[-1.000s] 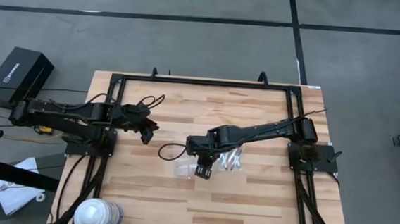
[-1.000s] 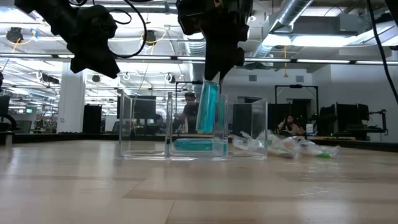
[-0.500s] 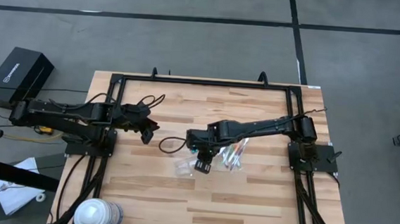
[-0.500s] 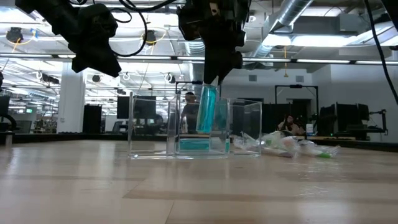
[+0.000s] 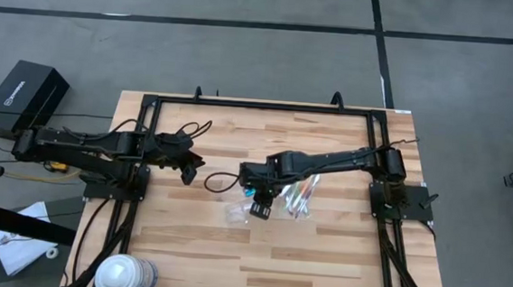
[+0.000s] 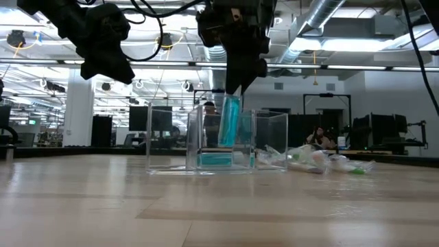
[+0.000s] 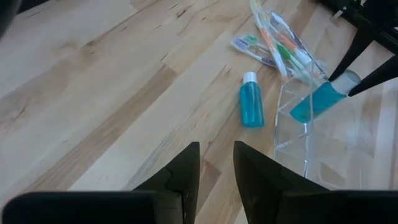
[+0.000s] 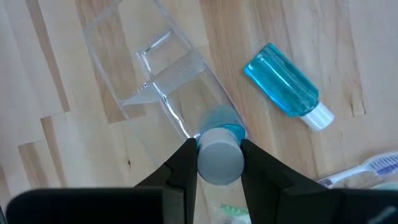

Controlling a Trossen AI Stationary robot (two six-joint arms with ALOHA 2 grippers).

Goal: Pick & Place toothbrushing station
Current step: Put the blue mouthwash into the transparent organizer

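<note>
A see-through plastic holder (image 5: 236,213) with compartments stands near the table's middle. My right gripper (image 8: 217,149) hangs above it, shut on a blue tube (image 6: 228,122). The tube's lower end seems to hang between the holder's (image 6: 216,140) walls; whether it does, I cannot tell. A second blue tube (image 8: 283,84) with a white end lies flat beside the holder. Several pastel toothbrushes (image 5: 298,199) lie in a heap toward the right. My left gripper (image 5: 191,170) waits in the air at the table's left, open by a narrow gap (image 7: 216,158), holding nothing. My right gripper pinches the tube's pale cap (image 8: 219,163) between its two fingers (image 8: 180,174). It comes from above, pointing steeply down. The tube hangs nearly upright below the fingers, cap up, clear of the tabletop (image 6: 228,137).
A black frame (image 5: 268,106) runs along the table's edges. A big white-and-blue roll (image 5: 125,275) stands at the near left corner. A black box (image 5: 26,96) sits off the table to the left. People (image 6: 319,137) show in the room behind.
My right gripper has gone a little toward the table's far edge with the blue tube, which stays hanging upright. The see-through holder has shifted and turned a little on the table along with it. The left arm has kept still.
</note>
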